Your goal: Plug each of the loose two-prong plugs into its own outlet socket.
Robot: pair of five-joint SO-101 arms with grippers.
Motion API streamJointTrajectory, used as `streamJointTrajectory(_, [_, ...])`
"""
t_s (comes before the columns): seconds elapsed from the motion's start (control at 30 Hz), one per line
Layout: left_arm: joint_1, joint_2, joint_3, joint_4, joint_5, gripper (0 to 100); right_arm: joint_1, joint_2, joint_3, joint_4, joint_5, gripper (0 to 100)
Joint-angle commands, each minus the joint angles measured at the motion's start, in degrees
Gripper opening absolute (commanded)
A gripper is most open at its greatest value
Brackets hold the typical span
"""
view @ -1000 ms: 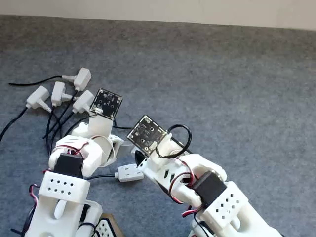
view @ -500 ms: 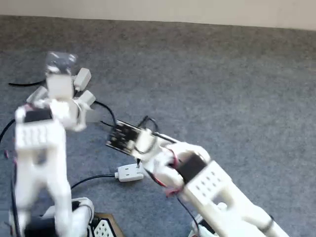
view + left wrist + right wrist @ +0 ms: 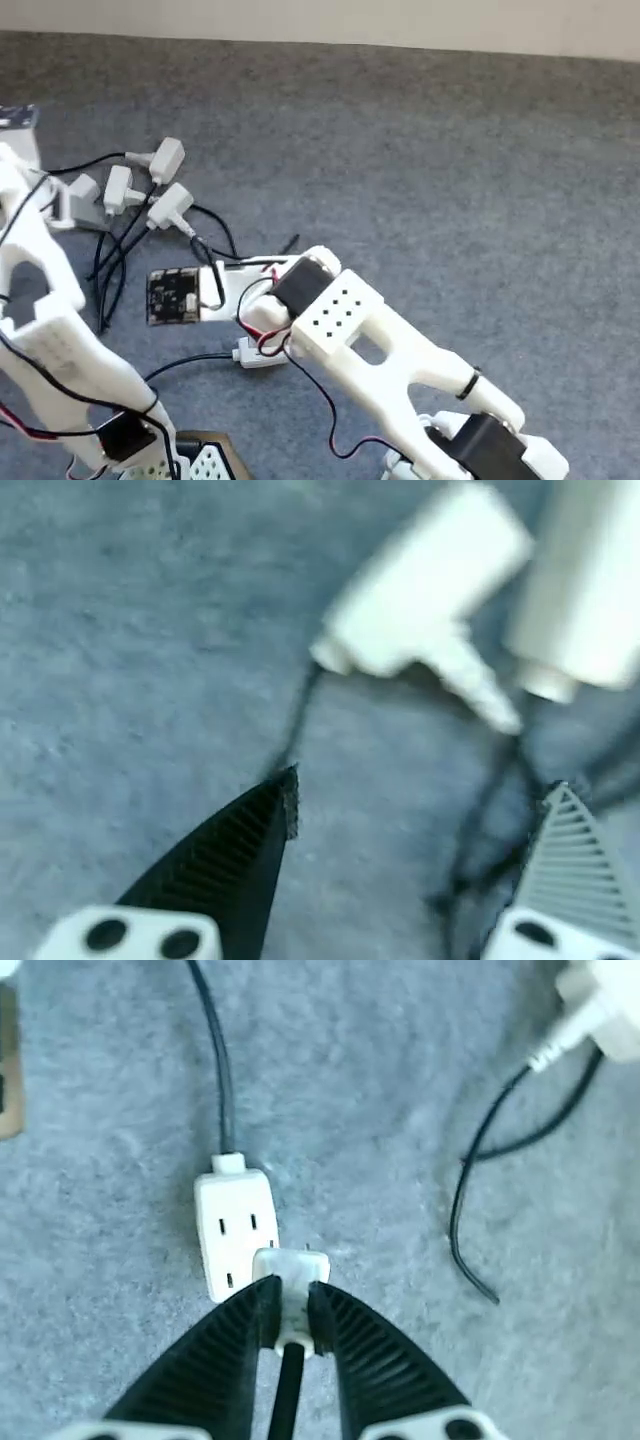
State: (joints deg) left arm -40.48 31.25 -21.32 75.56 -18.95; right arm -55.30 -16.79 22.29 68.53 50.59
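My right gripper [image 3: 290,1305] is shut on a white two-prong plug [image 3: 290,1272] with a black cord, its prongs pointing forward. The plug sits right at the corner of the white outlet block [image 3: 235,1230], which lies flat on the carpet with slots showing. From above, the outlet block [image 3: 262,352] peeks out under the right arm [image 3: 340,320]. My left gripper [image 3: 425,785] hangs open just above the carpet, short of a loose white plug [image 3: 420,610], with another plug [image 3: 590,590] beside it. Several loose plugs [image 3: 167,158] lie at the upper left, next to the left arm [image 3: 40,270].
Black cords [image 3: 115,255] trail from the plugs across the grey carpet, and one loops near the outlet [image 3: 470,1220]. A brown board [image 3: 215,455] lies by the arm bases at the front edge. The carpet on the right is open.
The left arm has swung out to the left, reaching the loose plugs. The right arm has turned left and come down over the outlet block.
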Motion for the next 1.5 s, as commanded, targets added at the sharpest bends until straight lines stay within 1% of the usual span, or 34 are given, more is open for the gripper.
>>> streamJointTrajectory(0.0, [-2.1, 7.1, -10.6, 0.5, -1.3, 37, -3.2, -0.7, -1.5, 0.7, 2.0, 0.5])
streamJointTrajectory(0.2, [-2.1, 10.8, -14.5, 1.3, -1.3, 37, -6.2, -0.6, 2.8, 0.2, 2.4, 0.5])
streamJointTrajectory(0.27, [-2.1, 10.8, -14.5, 1.3, -1.3, 36, -6.4, -0.6, 4.5, 0.1, 3.5, 0.5])
streamJointTrajectory(0.53, [-2.1, 10.8, -14.5, 1.3, -1.3, 36, -6.1, -0.1, 9.3, -4.7, 3.3, 0.5])
streamJointTrajectory(0.73, [-1.8, 10.8, -14.5, 1.3, -1.3, 36, -6.0, 0.0, 6.1, -4.2, 3.3, 0.5])
streamJointTrajectory(1.0, [-2.0, 10.9, -14.3, 1.3, -1.3, 36, -5.9, 0.0, 5.8, -4.5, 3.6, 0.5])
streamJointTrajectory(1.13, [-2.0, 11.0, -14.3, 1.3, -1.3, 36, -4.5, 0.5, 5.6, -4.6, 4.0, 0.5])
streamJointTrajectory(1.3, [-1.8, 11.1, -14.3, 1.3, -1.3, 36, -2.2, 6.1, 1.6, -4.6, 4.6, 0.5])
streamJointTrajectory(1.47, [-2.1, 11.1, -14.2, 1.3, -1.3, 36, -1.5, 10.6, -2.4, -4.4, 4.6, 0.5])
